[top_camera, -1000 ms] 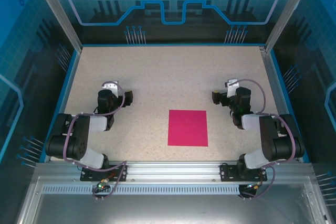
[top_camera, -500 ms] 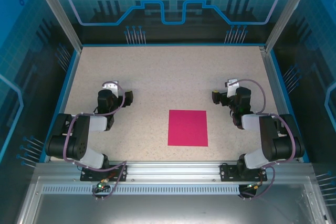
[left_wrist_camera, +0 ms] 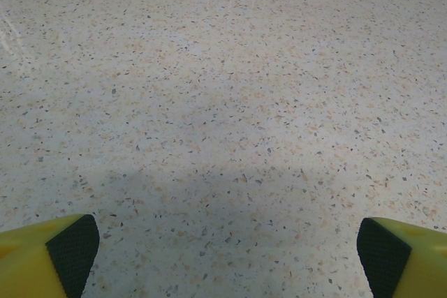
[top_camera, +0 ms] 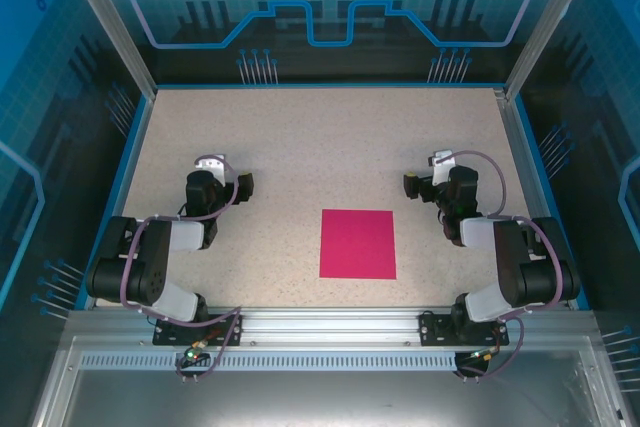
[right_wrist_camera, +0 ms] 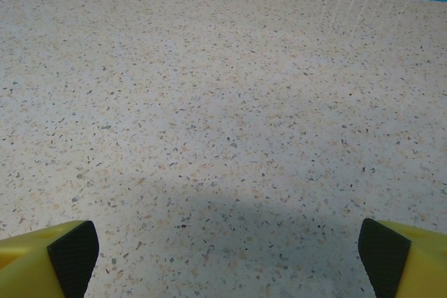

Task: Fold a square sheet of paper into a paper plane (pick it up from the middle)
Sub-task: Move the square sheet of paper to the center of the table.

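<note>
The speckled surface (top_camera: 320, 137) held the pink paper (top_camera: 358, 243) flat and unfolded, near its front edge. I had the left pincer (left_wrist_camera: 225, 263) and right pincer (right_wrist_camera: 223, 263) spread wide, empty. Next, I judged, came a pinch at its middle.

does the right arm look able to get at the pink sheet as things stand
Probably yes: the square sheet of paper lies flat on the table beside the right arm, nothing between them, and the right end effector is open.
</note>
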Robot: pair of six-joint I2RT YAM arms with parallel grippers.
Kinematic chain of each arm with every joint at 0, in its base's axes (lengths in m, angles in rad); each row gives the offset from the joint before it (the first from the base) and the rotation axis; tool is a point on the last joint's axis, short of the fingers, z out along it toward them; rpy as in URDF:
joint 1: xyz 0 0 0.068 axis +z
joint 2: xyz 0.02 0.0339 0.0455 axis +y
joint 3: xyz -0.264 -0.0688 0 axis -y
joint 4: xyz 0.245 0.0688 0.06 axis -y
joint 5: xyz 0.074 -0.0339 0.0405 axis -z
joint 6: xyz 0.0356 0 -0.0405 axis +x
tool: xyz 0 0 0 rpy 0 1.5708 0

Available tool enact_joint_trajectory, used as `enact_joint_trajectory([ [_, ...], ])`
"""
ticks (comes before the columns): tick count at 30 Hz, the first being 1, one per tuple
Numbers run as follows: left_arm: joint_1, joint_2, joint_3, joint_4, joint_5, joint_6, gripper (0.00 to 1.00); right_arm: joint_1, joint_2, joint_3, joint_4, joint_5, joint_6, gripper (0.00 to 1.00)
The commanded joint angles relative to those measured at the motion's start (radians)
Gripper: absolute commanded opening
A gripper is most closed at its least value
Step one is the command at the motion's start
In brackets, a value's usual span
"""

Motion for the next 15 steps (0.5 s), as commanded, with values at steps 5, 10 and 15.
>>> enact_joint_trajectory([
  [5,0.012,0.0,0.006,0.066,0.057,0.029,0.98,-0.007,0.007,0.017,0.031,-0.025,-0.018,0.99],
  [10,0.019,-0.116,0.005,-0.027,0.066,0.019,0.99,0.031,-0.069,-0.028,0.051,0.045,-0.035,0.99],
  [15,0.035,-0.306,0.039,-0.257,0.091,-0.062,0.98,0.009,-0.267,0.168,-0.55,0.078,0.076,0.99],
])
